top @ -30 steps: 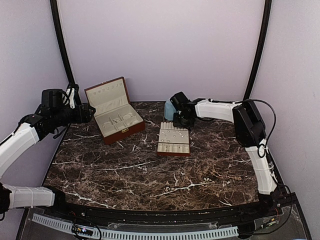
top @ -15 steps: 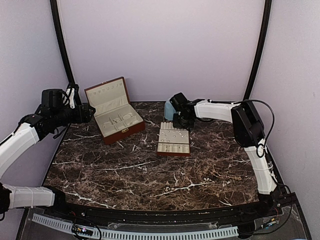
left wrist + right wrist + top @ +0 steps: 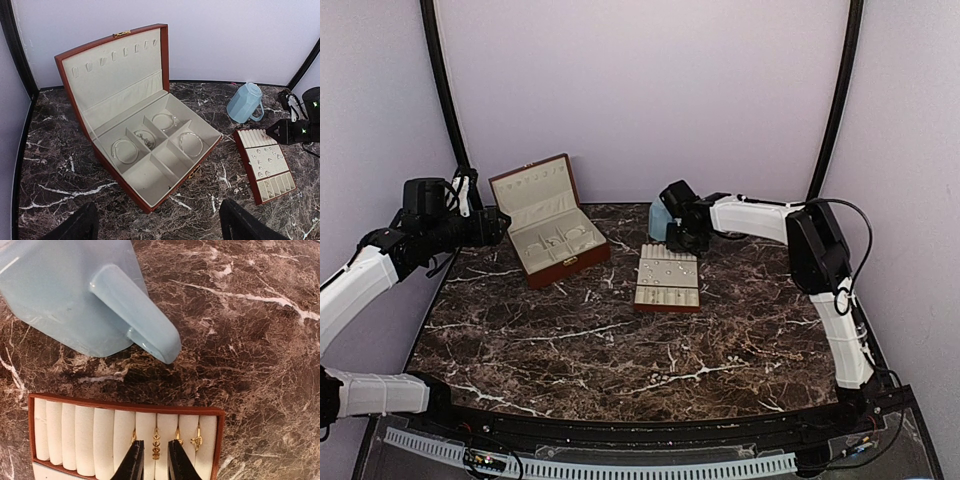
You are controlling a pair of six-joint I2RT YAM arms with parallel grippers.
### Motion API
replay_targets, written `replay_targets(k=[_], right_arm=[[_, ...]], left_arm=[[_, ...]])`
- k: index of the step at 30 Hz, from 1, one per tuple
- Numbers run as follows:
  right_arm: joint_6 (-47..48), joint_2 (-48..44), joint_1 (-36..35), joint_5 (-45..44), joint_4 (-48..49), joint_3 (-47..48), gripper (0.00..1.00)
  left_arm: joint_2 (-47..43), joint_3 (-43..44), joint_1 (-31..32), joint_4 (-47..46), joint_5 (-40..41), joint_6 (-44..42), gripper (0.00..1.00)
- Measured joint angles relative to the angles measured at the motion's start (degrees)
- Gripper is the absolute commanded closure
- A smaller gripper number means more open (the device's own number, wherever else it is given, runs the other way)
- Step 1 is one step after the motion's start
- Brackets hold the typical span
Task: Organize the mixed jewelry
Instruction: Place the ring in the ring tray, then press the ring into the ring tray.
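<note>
The jewelry is spread out. Several gold rings (image 3: pixel 156 445) stand in the slots of the cream tray (image 3: pixel 125 405), small silvery pieces (image 3: pixel 264 159) lie on its middle, and bracelets (image 3: pixel 190 144) lie in the reddish-brown box (image 3: pixel 150 205). My right gripper (image 3: pixel 155 447) hovers over the tray's far end (image 3: pixel 669 250), next to the blue mug (image 3: pixel 65 295). Its fingers are narrowly apart on either side of one gold ring and do not touch it. My left gripper (image 3: pixel 157 214) is wide open and empty, held above the table left of the box (image 3: pixel 568 262).
The box lid (image 3: pixel 530 188) stands open at the back left. The mug (image 3: pixel 659 218) stands just behind the tray. The enclosure walls are close on both sides. Dark marble table (image 3: pixel 620 350) lies in front.
My right gripper has shifted slightly over the tray's far end. The left arm has not moved.
</note>
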State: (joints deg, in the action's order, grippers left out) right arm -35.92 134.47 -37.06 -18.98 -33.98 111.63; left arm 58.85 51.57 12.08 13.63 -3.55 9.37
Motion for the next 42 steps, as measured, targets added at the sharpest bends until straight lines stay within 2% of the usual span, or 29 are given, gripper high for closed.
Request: replay_targets(k=[6,12,42], right_arm=[[0.9,-1.9,0.0,-0.4,0.0,0.0,0.95],[1.4,-2.3,0.0,-0.3,0.4,0.0,1.00],[1.6,0.1,0.0,-0.3,0.5,0.1,1.00]], left_arm=[[0.0,0.0,0.0,0.0,0.0,0.0,0.14],[0.0,0.0,0.0,0.0,0.0,0.0,0.14],[0.0,0.0,0.0,0.0,-0.1,0.0,0.14]])
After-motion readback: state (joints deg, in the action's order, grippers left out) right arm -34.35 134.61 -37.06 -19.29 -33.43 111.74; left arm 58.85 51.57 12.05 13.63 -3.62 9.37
